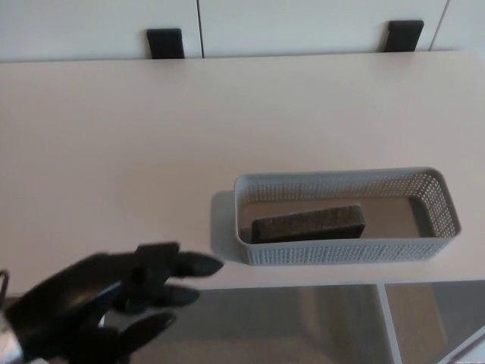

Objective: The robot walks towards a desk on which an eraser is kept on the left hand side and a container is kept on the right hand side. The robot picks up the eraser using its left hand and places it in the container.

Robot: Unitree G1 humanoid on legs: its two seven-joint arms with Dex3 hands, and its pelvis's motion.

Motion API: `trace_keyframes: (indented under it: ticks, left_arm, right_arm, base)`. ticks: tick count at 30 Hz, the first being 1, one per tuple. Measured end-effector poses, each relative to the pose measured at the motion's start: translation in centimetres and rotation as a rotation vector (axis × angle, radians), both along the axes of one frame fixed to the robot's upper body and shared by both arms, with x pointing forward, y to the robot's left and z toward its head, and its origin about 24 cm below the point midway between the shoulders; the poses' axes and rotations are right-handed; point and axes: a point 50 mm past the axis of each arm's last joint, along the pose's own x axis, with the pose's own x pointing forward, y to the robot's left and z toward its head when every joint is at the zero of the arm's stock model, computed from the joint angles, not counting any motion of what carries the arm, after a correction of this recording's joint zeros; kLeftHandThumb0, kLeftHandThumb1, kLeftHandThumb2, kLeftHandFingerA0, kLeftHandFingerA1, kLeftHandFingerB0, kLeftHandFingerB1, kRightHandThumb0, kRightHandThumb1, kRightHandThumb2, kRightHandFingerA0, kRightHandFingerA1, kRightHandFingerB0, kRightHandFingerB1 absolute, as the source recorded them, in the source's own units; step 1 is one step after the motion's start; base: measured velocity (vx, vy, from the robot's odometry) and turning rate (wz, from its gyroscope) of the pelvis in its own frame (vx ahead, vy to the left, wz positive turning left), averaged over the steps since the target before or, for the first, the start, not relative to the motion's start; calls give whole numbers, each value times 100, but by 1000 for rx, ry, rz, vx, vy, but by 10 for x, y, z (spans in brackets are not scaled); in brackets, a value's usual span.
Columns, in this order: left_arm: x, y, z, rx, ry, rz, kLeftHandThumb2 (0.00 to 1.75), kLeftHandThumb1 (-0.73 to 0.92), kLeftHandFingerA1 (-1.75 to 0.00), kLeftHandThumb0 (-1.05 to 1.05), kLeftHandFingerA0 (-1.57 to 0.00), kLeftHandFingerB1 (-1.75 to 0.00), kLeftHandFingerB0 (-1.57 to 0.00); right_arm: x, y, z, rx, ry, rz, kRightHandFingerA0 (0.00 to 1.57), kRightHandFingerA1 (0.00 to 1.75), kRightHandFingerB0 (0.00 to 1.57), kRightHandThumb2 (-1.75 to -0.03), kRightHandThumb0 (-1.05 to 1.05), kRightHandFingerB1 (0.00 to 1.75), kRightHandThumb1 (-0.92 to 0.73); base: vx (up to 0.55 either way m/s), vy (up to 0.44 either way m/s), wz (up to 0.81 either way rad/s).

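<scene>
The dark rectangular eraser (308, 224) lies inside the grey mesh container (447, 203), leaning against its near wall on the left half. The container stands on the right part of the pale desk (136, 136). My left hand (106, 299) is at the bottom left, below the desk's front edge and well left of the container. It is open, fingers spread, holding nothing. My right hand does not show.
Two black brackets (165, 42) (404, 34) sit at the desk's far edge against a white wall. Below the front edge a pale desk leg (392, 322) and the floor show.
</scene>
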Motion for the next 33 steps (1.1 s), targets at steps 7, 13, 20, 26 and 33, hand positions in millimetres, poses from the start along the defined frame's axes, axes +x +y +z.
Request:
trace_keyframes:
  ticks: [7,13,20,26,33]
  left_arm:
    - [-23,15,-9,-59,119,-23,71,91,-36,-83,-28,-27,-18]
    - [-29,30,-37,-79,241,6,62,71,-35,-75,-23,-28,-21]
    - [-39,57,-80,-42,387,173,61,66,-39,-70,-18,-28,-20]
    - [-54,79,-112,18,489,313,61,67,-37,-72,-19,-27,-20]
    - [-70,94,-137,108,536,431,59,62,-39,-69,-20,-28,-20]
  right_arm:
    - [-4,-3,-5,5,15,-40,79,50,58,-56,-45,44,-53]
    - [-7,-9,-7,4,13,-84,70,62,53,-76,-47,57,-42]
    - [-12,-6,-11,36,6,-133,56,60,41,-82,-53,54,-44]
    - [-17,-5,-13,58,-12,-189,52,62,35,-82,-54,54,-44]
    - [-23,-8,-14,71,-39,-259,53,62,35,-82,-56,54,-43]
  base:
    - [0,0,0]
    - [0,0,0]
    - [0,0,0]
    - [0,0,0]
    - [0,0,0]
